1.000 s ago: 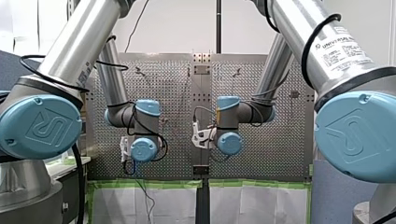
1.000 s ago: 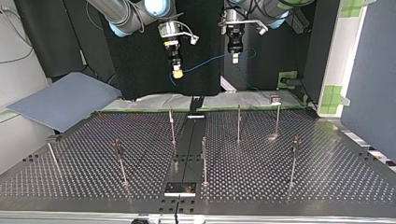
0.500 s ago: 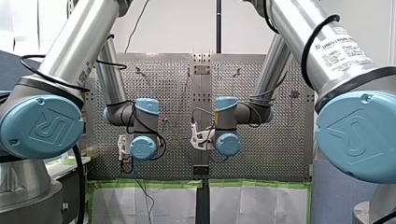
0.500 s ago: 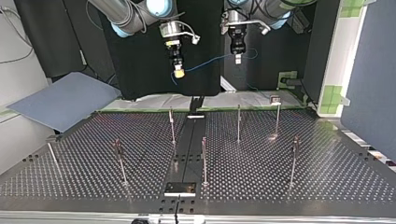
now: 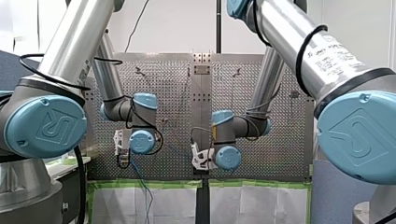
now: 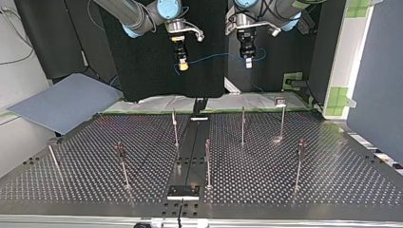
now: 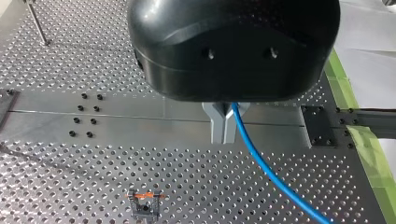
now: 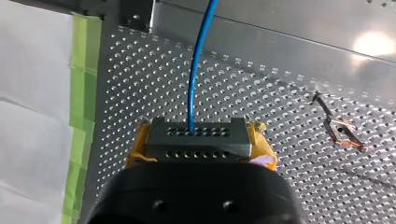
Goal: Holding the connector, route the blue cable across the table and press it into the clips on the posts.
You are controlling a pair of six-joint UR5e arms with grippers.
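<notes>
High above the table (image 6: 309, 190) and its posts (image 6: 207, 164), with much open room, the thin blue cable (image 6: 214, 57) is pinched by the left gripper (image 6: 247, 63), its grey connector (image 8: 196, 137) by the right gripper (image 6: 182, 66).

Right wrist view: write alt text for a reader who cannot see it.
My right gripper holds a grey connector between yellow pads, and the blue cable runs straight ahead from it over the perforated table. A clip with orange marks stands off to one side; green tape edges the table.
</notes>
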